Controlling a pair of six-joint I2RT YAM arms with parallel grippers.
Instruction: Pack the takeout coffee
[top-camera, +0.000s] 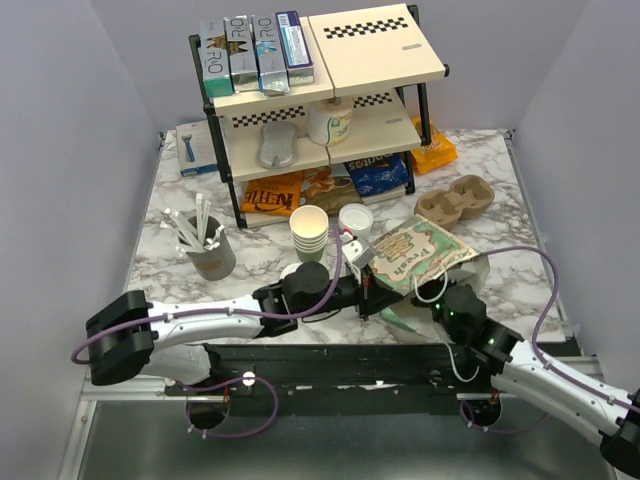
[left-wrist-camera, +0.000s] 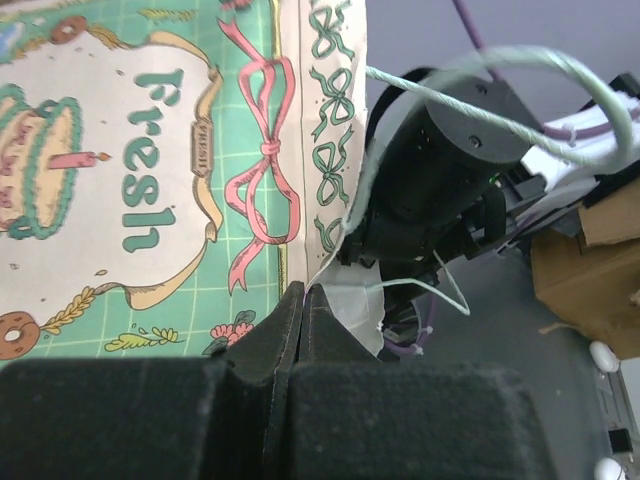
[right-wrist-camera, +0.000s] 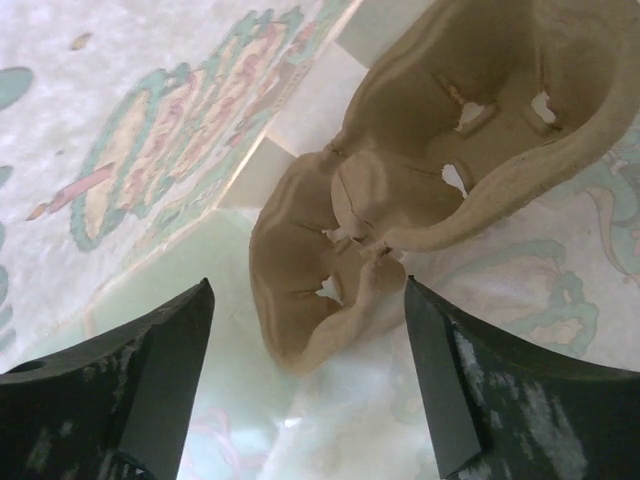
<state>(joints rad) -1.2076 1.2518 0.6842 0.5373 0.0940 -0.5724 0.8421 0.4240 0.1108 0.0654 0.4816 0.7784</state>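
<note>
The takeout coffee (top-camera: 355, 220), a small cream cup with a white lid, stands on the table beside a stack of lidless cups (top-camera: 309, 233), apart from both grippers. A printed "Fresh" paper bag (top-camera: 412, 254) lies in front of it. My left gripper (top-camera: 368, 293) is shut on the bag's edge (left-wrist-camera: 345, 300); its fingers (left-wrist-camera: 285, 330) are pressed together. My right gripper (top-camera: 434, 293) is at the bag's mouth and open. In the right wrist view (right-wrist-camera: 308, 290) it looks into the bag's pale inside, where a brown cup carrier (right-wrist-camera: 400, 180) lies.
Another brown cup carrier (top-camera: 455, 200) sits behind the bag. A two-tier shelf (top-camera: 320, 90) with boxes and snacks stands at the back. A grey cup of utensils (top-camera: 210, 250) is at the left. The bag's green string handle (left-wrist-camera: 480, 65) loops over my right arm.
</note>
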